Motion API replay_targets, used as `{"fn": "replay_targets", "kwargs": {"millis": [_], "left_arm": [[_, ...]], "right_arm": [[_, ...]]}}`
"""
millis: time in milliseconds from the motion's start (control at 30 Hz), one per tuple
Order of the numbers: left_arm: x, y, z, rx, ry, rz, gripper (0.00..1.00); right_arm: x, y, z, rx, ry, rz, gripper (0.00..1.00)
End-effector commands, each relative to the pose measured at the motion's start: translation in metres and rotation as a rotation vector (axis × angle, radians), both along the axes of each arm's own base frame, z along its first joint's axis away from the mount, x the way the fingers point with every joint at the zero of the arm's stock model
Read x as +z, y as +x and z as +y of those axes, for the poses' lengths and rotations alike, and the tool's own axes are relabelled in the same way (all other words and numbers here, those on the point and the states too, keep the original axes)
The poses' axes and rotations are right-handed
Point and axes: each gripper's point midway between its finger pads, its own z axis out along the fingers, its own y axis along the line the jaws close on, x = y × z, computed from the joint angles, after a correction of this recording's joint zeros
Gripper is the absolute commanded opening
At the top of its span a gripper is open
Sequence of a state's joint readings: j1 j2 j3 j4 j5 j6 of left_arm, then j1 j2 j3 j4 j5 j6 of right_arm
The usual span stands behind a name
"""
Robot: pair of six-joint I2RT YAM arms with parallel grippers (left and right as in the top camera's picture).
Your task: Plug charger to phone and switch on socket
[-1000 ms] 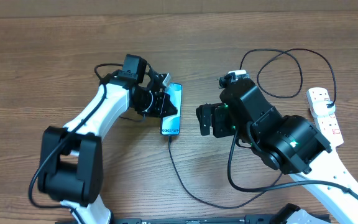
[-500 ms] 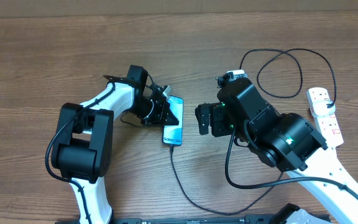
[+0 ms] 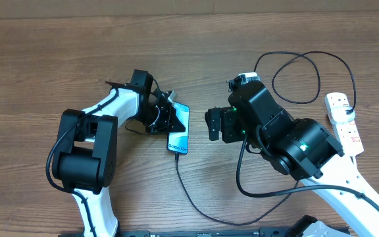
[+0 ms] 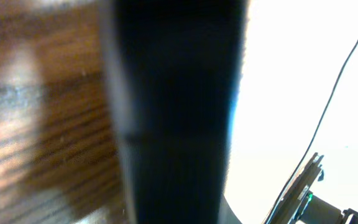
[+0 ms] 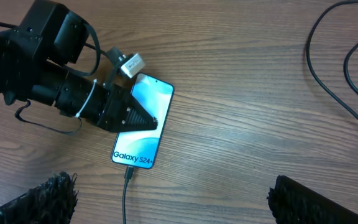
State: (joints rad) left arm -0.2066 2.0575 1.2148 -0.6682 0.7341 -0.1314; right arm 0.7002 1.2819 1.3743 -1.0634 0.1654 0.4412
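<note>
The phone (image 3: 179, 136) lies on the wooden table at the centre, its light blue screen up, with "Galaxy S24+" at its near end (image 5: 133, 158). The charger's black connector (image 5: 129, 173) sits in the phone's near end. Its thin cable (image 3: 191, 192) runs toward me and loops behind the right arm (image 3: 295, 79) to the socket (image 3: 343, 120), a white strip at the right edge. My left gripper (image 3: 169, 119) is closed to a point over the phone's left edge (image 5: 137, 119). My right gripper (image 3: 214, 126) is wide open and empty, right of the phone. The left wrist view is mostly a dark blur.
The right arm's bulky body (image 3: 288, 138) stands between the phone and the socket. The cable's loop lies on the table at the back right. The table's far edge (image 3: 189, 14) runs along the top. Bare wood lies between the right fingers (image 5: 229, 155).
The left gripper and the phone have shifted slightly toward me and to the left, and the phone has tilted a little. The right gripper has edged slightly left.
</note>
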Motion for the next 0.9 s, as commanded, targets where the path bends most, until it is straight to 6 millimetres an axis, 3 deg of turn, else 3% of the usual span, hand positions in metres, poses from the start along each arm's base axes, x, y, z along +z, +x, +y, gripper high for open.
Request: {"fn": "replay_targets", "kwargs": {"millis": [0, 200, 367, 467, 700, 867], "left_arm": [[-0.031, -0.006, 0.018, 0.054, 0.119, 0.021, 0.05], [-0.051, -0.025, 0.022, 0.103, 0.124, 0.066, 0.07], [-0.059, -0.039, 0.025, 0.103, 0.137, 0.098, 0.24], [-0.06, -0.04, 0.026, 0.095, 0.141, 0.09, 0.36], [-0.066, -0.039, 0.035, 0.1, 0.203, 0.08, 0.5], [-0.073, -0.038, 0.049, 0.105, 0.287, 0.069, 0.55]], "right_arm": [[0.007, 0.005, 0.0, -0.016, 0.005, -0.023, 1.0], [0.007, 0.005, -0.001, -0.016, 0.004, -0.021, 1.0], [0.008, 0.006, 0.0, -0.016, 0.009, -0.028, 1.0], [0.011, 0.009, 0.003, -0.016, 0.021, -0.042, 1.0], [0.016, 0.013, 0.006, -0.016, 0.04, -0.065, 1.0], [0.022, 0.018, 0.011, -0.016, 0.066, -0.095, 1.0]]}}
